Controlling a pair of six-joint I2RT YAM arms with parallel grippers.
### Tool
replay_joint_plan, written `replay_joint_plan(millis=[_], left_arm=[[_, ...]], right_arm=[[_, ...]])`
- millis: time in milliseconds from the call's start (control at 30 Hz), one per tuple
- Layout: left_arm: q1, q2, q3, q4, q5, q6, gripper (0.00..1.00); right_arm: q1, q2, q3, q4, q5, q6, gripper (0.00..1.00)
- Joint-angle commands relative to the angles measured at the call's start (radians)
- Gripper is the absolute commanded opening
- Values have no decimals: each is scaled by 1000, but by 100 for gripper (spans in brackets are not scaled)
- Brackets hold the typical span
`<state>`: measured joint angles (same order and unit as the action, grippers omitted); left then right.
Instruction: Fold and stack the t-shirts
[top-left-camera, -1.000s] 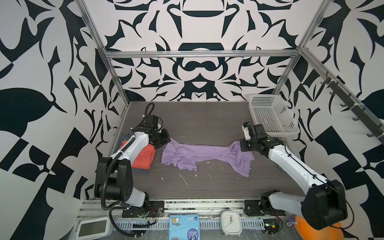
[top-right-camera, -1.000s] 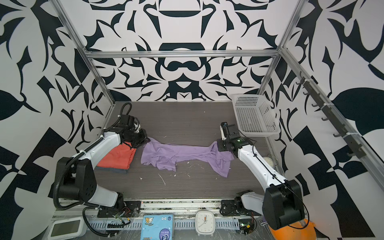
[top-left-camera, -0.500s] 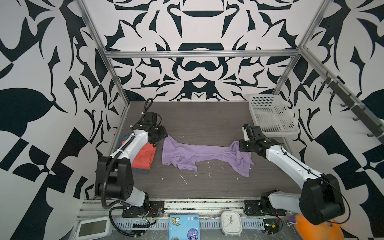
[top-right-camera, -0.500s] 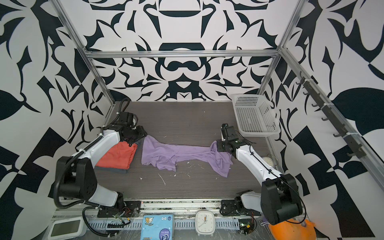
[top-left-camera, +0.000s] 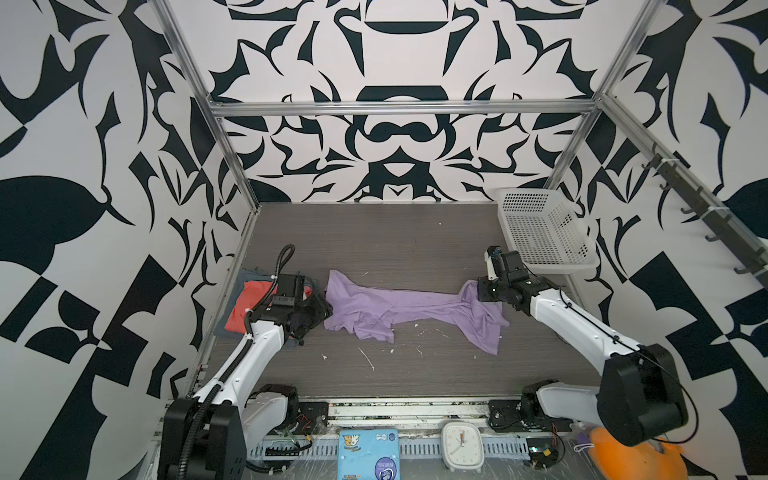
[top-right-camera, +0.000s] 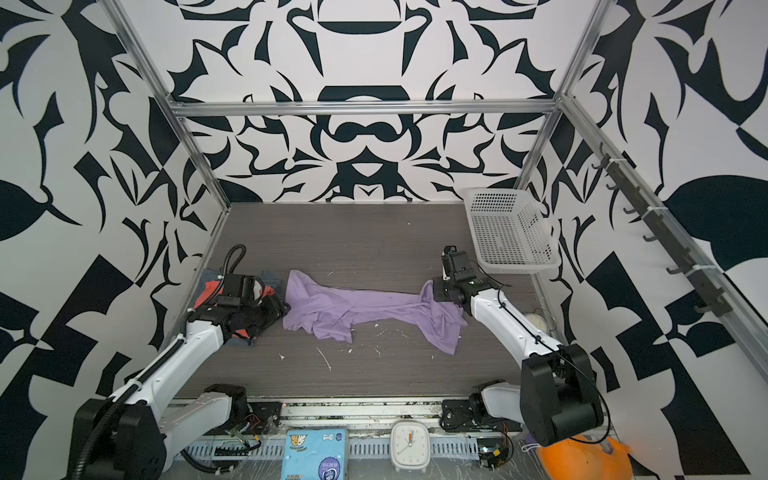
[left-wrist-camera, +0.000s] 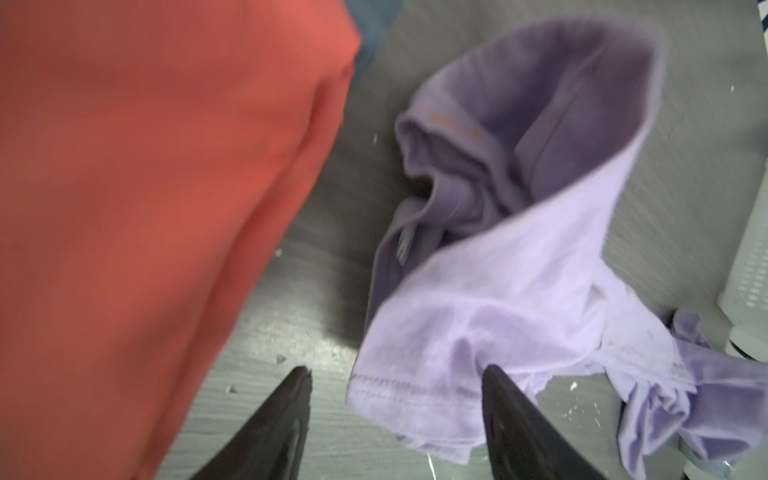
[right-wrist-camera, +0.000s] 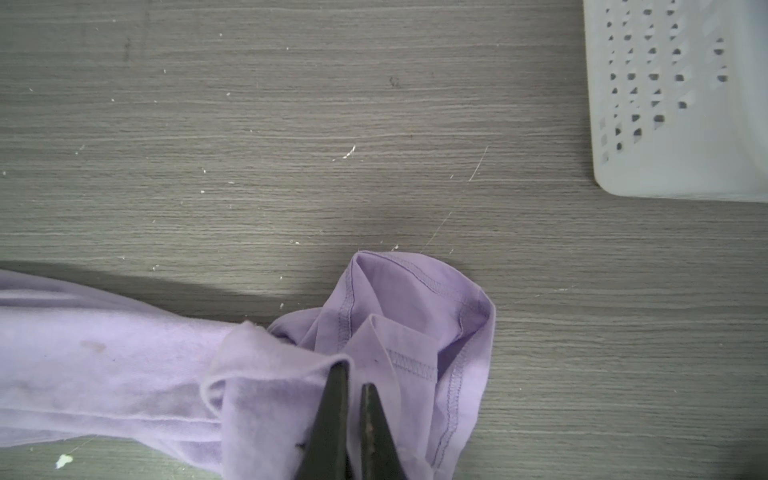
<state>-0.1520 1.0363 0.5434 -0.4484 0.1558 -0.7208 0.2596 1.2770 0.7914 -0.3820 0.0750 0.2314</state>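
Crosswise on the table (top-left-camera: 374, 232) lies the purple shirt (top-left-camera: 399, 309), neck print too blurred to read. The right claw (right-wrist-camera: 354, 376) pinches one end; the left claw (left-wrist-camera: 397, 372) gapes at the other, beside the red shirt (top-left-camera: 243, 307) atop the grey-blue shirt (top-left-camera: 249, 276).

- Heads up: you won't get a clean read off anything here, it's all too small or too blurry.
- The blue packet (top-left-camera: 368, 454) at the front edge, in both top views, has a yellowish cartoon logo near its top corner and a round dark-blue badge lower down. Both carry printing, but you can't make out a single word.
- The white alarm clock (top-left-camera: 462, 444) just beside the packet has an analog dial. You can see the hands, but no numerals you can actually read.
- In the left wrist view, the lavender t-shirt (left-wrist-camera: 540, 249) has a faint orange printed line (left-wrist-camera: 455, 126) inside its neck. It's smeared by blur, so the letters are unreadable.
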Motion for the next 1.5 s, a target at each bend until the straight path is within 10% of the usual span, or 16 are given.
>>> replay_joint_plan(millis=[0,433,1033,1467], left_arm=[[6,-32,-56,119,48,-87,71],[8,19,-196,384,88,-166,65],[7,-56,-143,326,114,-170,0],[53,59,399,211,103,-16,0]], right_arm=[[3,-31,5,23,7,16,0],[3,-64,-8,18,12,20,0],[3,-82,-18,6,17,23,0],[3,-90,228,-33,158,-143,0]])
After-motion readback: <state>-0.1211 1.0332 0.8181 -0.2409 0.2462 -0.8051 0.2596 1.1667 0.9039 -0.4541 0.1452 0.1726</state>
